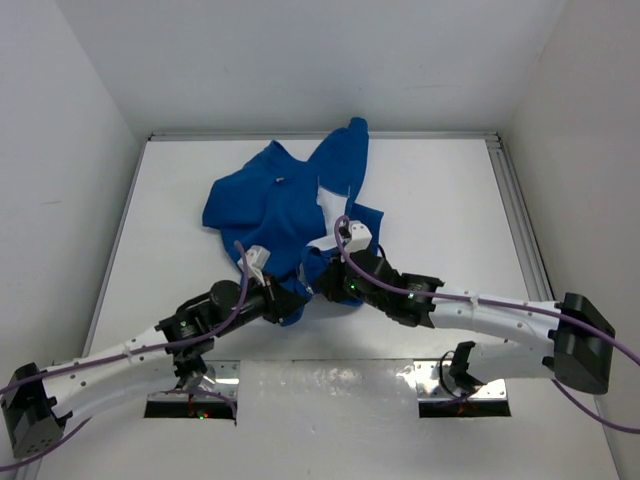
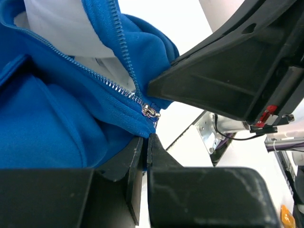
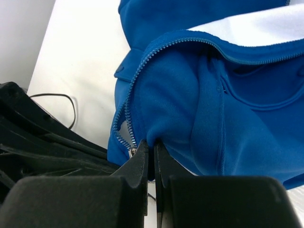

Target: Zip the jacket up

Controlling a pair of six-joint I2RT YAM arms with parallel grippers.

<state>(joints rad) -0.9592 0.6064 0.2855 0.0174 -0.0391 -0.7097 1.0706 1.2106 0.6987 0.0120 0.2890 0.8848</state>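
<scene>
The royal-blue fleece jacket (image 1: 275,205) lies crumpled on the white table, its small white label (image 1: 281,180) facing up. Both grippers meet at its near hem. My left gripper (image 1: 281,293) is shut on the hem edge; in the left wrist view (image 2: 146,141) the silvery zipper slider (image 2: 151,112) sits just above the fingertips, with the zipper teeth (image 2: 102,78) parting above it. My right gripper (image 1: 318,275) is shut on a fold of blue fleece (image 3: 173,109) beside the zipper, and the slider (image 3: 133,152) touches its left finger (image 3: 140,164).
White walls enclose the table on three sides, with a metal rail (image 1: 520,215) along the right edge. The right arm (image 2: 237,71) shows very close in the left wrist view. Two mounting plates (image 1: 465,385) lie at the near edge.
</scene>
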